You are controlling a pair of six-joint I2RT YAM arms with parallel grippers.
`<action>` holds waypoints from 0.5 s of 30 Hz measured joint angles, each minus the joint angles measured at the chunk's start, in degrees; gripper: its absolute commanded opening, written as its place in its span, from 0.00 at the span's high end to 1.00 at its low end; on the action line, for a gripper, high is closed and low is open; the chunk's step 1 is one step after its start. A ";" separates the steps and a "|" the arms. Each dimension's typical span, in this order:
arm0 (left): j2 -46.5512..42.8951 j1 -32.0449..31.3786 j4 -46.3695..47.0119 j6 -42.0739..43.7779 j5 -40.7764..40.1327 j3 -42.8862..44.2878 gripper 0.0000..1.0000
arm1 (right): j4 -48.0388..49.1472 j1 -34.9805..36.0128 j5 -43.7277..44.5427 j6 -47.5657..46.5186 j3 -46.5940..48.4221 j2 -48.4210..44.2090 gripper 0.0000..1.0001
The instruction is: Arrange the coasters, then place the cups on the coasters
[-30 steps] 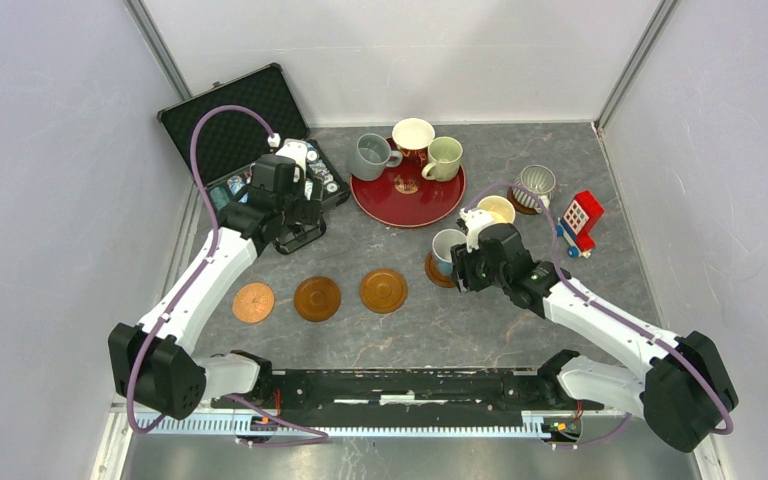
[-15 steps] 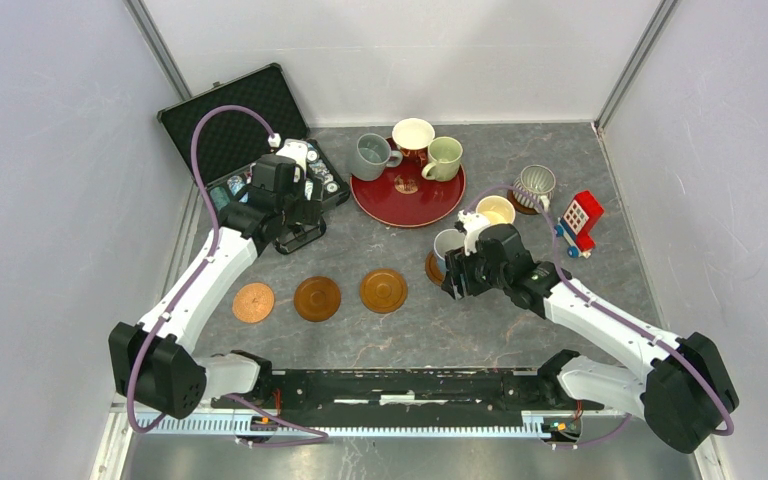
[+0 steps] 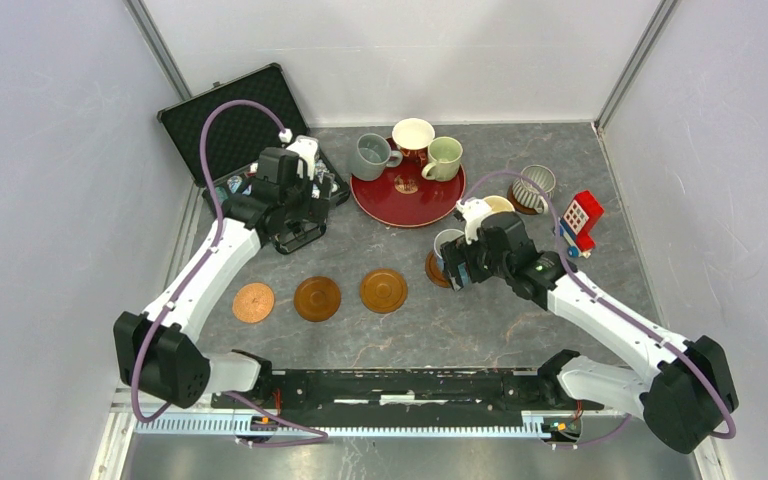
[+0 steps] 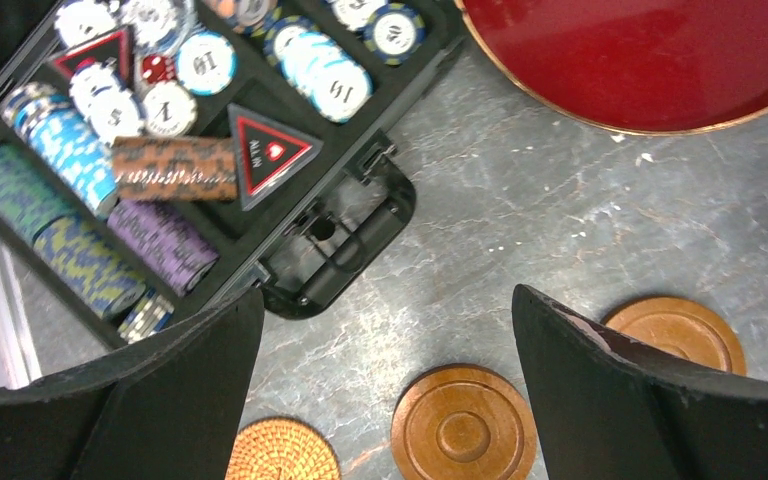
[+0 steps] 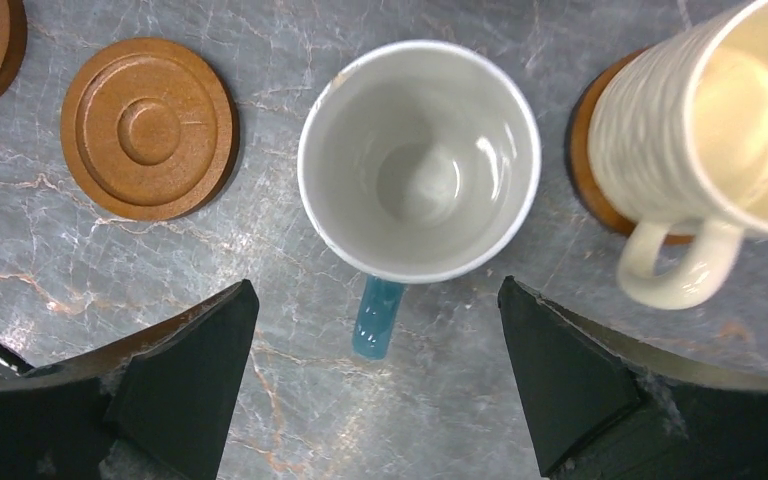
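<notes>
Readable: "ALL IN" on a black-and-red triangular marker (image 4: 273, 155) lying in the poker chip case (image 4: 340, 230), just ahead of the left gripper (image 4: 387, 296). Numerals on neighbouring chips (image 4: 206, 62) partly readable.

Plain pale walls (image 3: 400, 50) close round my grey marbled table (image 3: 410, 330) on three sides, with metal posts (image 3: 636, 62) rising at its far corners.

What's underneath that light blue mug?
A brown coaster: from overhead, only its edge peeks out beside the light blue mug. The mug covers the rest of it.
</notes>
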 measured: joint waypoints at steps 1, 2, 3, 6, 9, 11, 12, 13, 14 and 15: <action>0.92 0.00 -0.11 0.61 1.62 0.98 0.00 | -0.76 -0.31 -0.11 -1.20 1.11 0.02 0.02; 1.99 0.00 -0.15 1.27 3.45 2.03 0.00 | -1.07 -0.72 -0.59 -2.23 1.99 0.02 0.02; 3.19 0.00 -0.09 1.92 5.46 3.17 0.00 | -1.60 -1.53 -1.31 -3.52 3.23 0.04 0.02; 8.46 -0.09 0.52 3.30 12.00 7.85 0.00 | -2.10 -5.70 -6.21 -6.99 6.86 0.13 0.02; 16.31 -0.83 0.39 3.87 16.85 15.61 0.08 | -1.53 -12.92 -14.10 -9.40 10.29 0.70 0.02; 22.29 -1.68 0.33 4.46 18.88 22.21 0.12 | 0.17 -17.53 -19.06 -9.86 11.30 1.16 0.02; 25.90 -2.29 -0.46 4.57 20.06 26.58 0.14 | 1.38 -19.61 -21.18 -9.84 11.28 1.25 0.02; 29.03 -2.82 -0.68 4.57 20.90 30.16 0.16 | 2.19 -21.11 -22.64 -9.86 11.17 1.25 0.02; 32.41 -3.45 -1.25 4.57 21.62 34.38 0.17 | 3.61 -22.53 -24.04 -9.86 10.75 1.25 0.02; 35.47 -3.98 -1.79 4.57 22.21 38.07 0.17 | 4.72 -23.56 -25.18 -9.88 10.29 1.25 0.02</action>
